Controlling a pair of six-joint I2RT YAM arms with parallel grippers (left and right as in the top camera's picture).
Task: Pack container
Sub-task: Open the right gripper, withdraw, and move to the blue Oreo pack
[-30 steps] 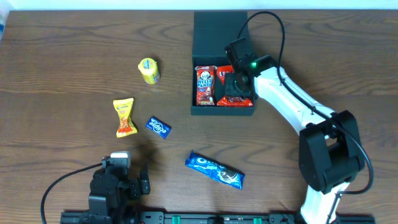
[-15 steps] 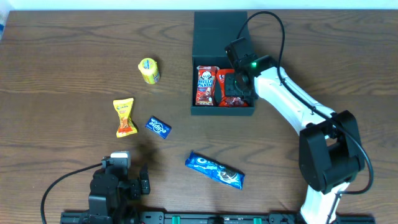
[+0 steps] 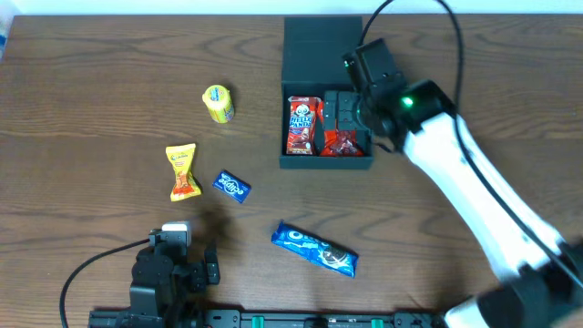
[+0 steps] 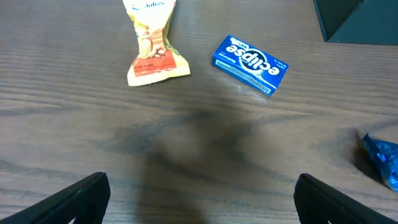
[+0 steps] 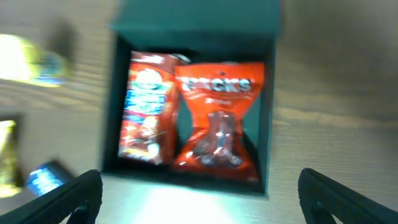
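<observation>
The dark teal container (image 3: pixel 297 44) stands open at the back of the table, its flap lid lying behind it. Inside lie a red Hello Panda packet (image 3: pixel 301 125) on the left and a red snack bag (image 3: pixel 344 142) on the right. My right gripper (image 3: pixel 346 111) hovers above the box, open and empty; in the right wrist view the container wall (image 5: pixel 270 112), the packet (image 5: pixel 147 118) and the bag (image 5: pixel 221 118) sit ahead of the gripper (image 5: pixel 199 199). My left gripper (image 3: pixel 199 271) rests open at the front left, holding nothing (image 4: pixel 202 199).
Loose on the table are a yellow round snack (image 3: pixel 218 103), a yellow-orange packet (image 3: pixel 182 171), a blue Eclipse gum box (image 3: pixel 232 186) and a blue Oreo packet (image 3: pixel 314 250). The packet (image 4: pixel 152 46) and gum box (image 4: pixel 250 65) lie ahead of the left gripper.
My right gripper has opened and let go of the red snack bag, which now lies in the container. The right arm has risen above the box. The left arm has not moved.
</observation>
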